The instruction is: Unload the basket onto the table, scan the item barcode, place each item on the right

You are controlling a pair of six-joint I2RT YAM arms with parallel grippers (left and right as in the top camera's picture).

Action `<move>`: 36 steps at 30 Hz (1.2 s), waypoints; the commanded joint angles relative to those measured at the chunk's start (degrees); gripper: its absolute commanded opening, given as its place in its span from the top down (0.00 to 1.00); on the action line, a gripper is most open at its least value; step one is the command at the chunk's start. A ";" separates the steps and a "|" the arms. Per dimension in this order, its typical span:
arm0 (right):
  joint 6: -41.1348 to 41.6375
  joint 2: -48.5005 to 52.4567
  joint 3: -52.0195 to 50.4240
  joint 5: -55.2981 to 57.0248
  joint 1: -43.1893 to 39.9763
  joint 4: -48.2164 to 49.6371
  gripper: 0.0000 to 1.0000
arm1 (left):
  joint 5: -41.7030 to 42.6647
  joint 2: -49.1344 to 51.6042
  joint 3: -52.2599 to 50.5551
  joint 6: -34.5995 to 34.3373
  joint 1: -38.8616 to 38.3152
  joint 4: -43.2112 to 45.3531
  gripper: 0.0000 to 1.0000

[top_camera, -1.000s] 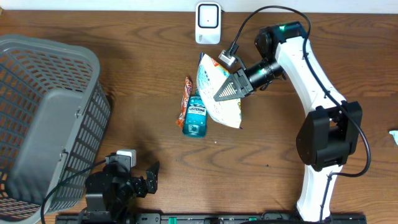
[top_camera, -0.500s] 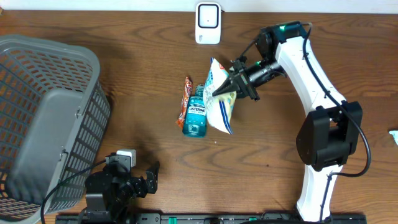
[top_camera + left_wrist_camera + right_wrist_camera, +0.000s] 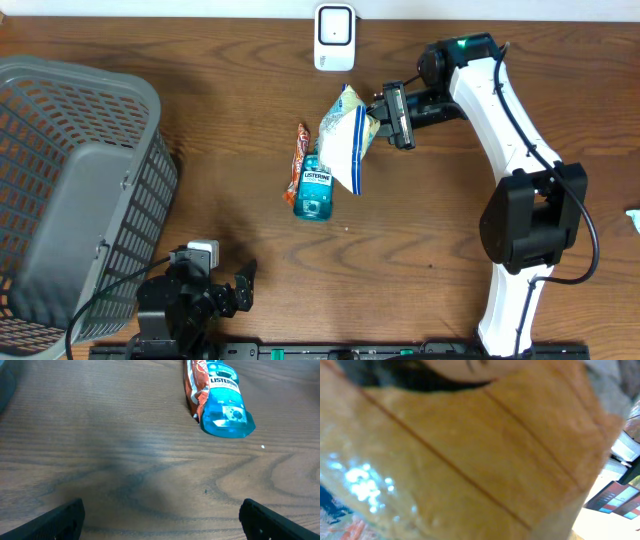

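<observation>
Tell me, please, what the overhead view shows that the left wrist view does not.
Only overhead: most of the grey basket, the white scanner, and the right gripper shut on a snack bag. Only left wrist: a close look at the left gripper, open, its fingers spread wide. Both: the blue mouthwash bottle lying beside an orange wrapper on the wooden table.

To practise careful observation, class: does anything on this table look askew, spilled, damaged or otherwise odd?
Nothing looks spilled or damaged. The mouthwash bottle lies on its side against an orange wrapper. The snack bag hangs tilted from the right gripper, its lower corner overlapping the bottle in the overhead view.
</observation>
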 commanded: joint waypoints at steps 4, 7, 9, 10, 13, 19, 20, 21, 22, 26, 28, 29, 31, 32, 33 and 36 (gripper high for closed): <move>-1.60 -0.31 -0.09 -3.98 -1.53 -0.04 0.99 | 0.74 -0.04 -0.59 -0.48 0.20 -2.75 0.02; -8.09 -0.31 -0.09 2.27 -2.25 0.44 0.99 | 0.74 -0.04 -0.59 -0.48 0.20 -2.75 0.02; -9.20 -0.31 -0.09 12.20 -2.25 2.75 0.99 | 0.76 -0.04 -0.59 -0.48 0.20 -2.75 0.02; -9.18 -0.31 -0.09 17.62 -2.25 5.38 0.99 | 0.76 -0.04 -0.59 -0.48 0.20 -2.75 0.02; -9.79 -0.31 -0.09 28.79 -2.25 13.29 0.99 | 0.76 -0.04 -0.59 -0.48 0.20 -2.75 0.02; -12.92 -0.31 -0.09 52.33 -1.03 31.82 0.99 | 0.76 -0.04 -0.59 -0.48 0.20 -2.75 0.02; -14.29 -0.28 -0.09 58.05 -0.37 33.29 0.99 | 0.76 -0.04 -0.59 -0.48 0.20 -2.75 0.02; -14.51 -0.26 -0.24 62.84 0.37 34.07 0.99 | 0.76 -0.04 -0.59 -0.48 0.20 -2.75 0.02; -14.51 -0.24 -0.70 65.64 0.96 35.17 0.99 | 0.74 -0.04 -0.59 -0.48 0.20 -2.75 0.02; -15.43 -0.24 -7.30 70.66 4.39 46.60 0.99 | 0.76 -0.04 -0.59 -0.48 0.20 -2.75 0.02; -15.39 -0.24 -12.83 72.30 6.23 54.10 0.99 | 0.76 -0.04 -0.59 -0.48 0.20 -2.75 0.02; -15.28 -0.24 -15.69 72.98 7.06 57.57 0.99 | 0.74 -0.04 -0.59 -0.48 0.20 -2.75 0.02; -14.60 -0.24 -22.10 74.03 8.98 65.29 0.99 | 0.76 -0.04 -0.59 -0.48 0.20 -2.75 0.02; -14.05 -0.24 -24.24 74.77 9.68 67.80 0.99 | 0.76 -0.04 -0.59 -0.48 0.20 -2.75 0.02; -14.03 -0.24 -25.51 75.58 10.19 69.55 0.99 | 0.74 -0.04 -0.59 -0.48 0.20 -2.75 0.02; -14.34 -0.61 -24.50 76.08 10.60 69.55 0.99 | 0.76 -0.04 -0.59 -0.48 0.20 -2.75 0.02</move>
